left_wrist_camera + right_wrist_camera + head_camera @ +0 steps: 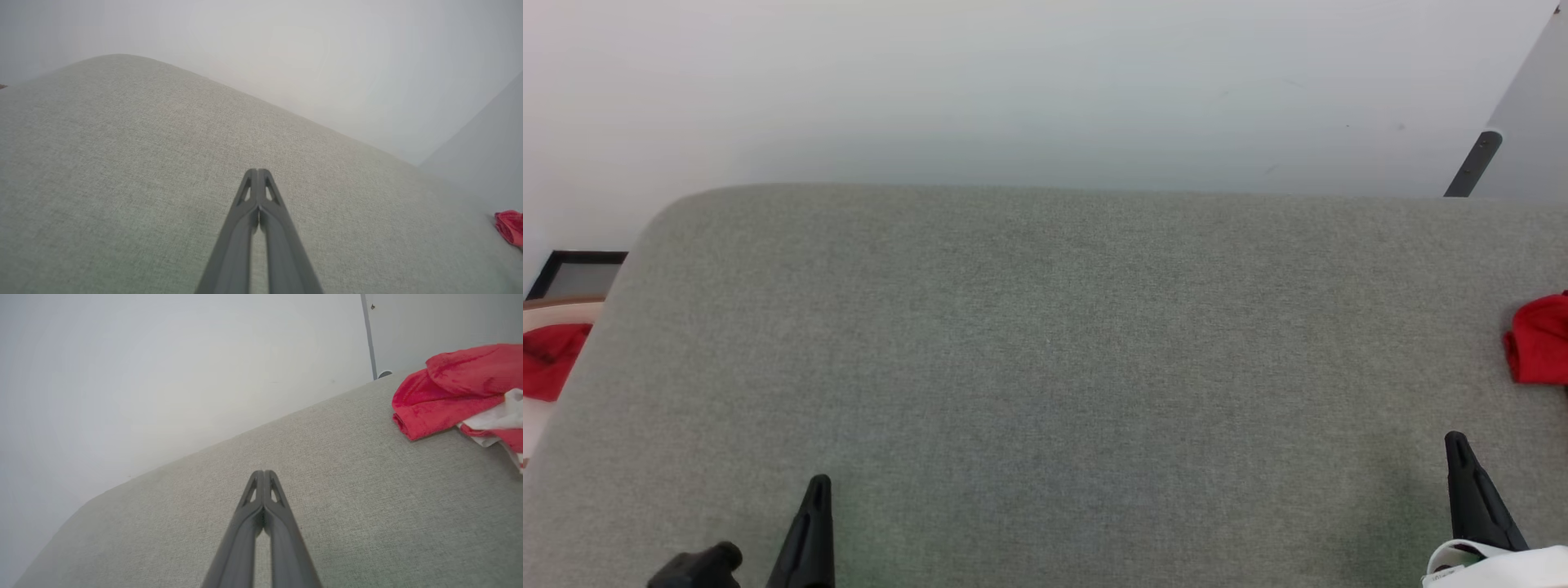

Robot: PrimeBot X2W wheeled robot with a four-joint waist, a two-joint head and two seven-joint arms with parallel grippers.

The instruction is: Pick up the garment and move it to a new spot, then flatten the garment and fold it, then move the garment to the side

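Garment (449,388): crumpled red heap, white panel at one side

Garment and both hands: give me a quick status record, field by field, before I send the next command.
garment: bunched red heap with white showing, lying at the right end of the grey padded surface; not flattened
left hand: shut, empty, over bare surface
right hand: shut, empty, apart from the garment, which lies to its right
second red cloth: off the surface, beyond its left edge
stage: garment not yet picked up
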